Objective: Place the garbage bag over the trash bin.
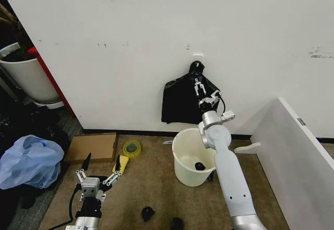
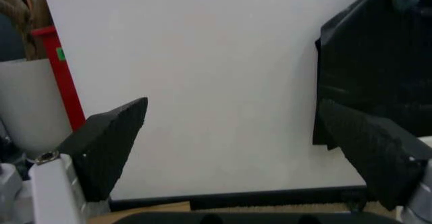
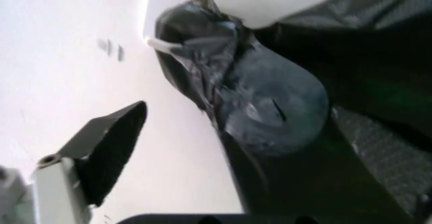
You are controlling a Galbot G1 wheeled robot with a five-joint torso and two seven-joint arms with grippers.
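Observation:
The trash bin [image 1: 194, 157], a small round white bucket, stands on the brown floor by the wall with a small dark object lying inside it. On the wall above it hangs a flat black sheaf of bags [image 1: 182, 102] with a knotted top [image 3: 270, 102]. My right gripper [image 1: 201, 90] is raised against the sheaf just below the knot; its fingers stand open on either side of the black plastic [image 3: 250, 148]. Low at the front left, my left gripper [image 1: 103, 163] hangs open and holds nothing [image 2: 236, 133]. The garbage bag itself is in view on the wall.
A large white tub [image 1: 26, 73] stands at the far left, with a light blue plastic bag [image 1: 28, 159] in front of it. A cardboard box [image 1: 93, 146] and a yellow tape roll [image 1: 131, 148] lie near the wall. A white panel [image 1: 297, 157] slants along the right.

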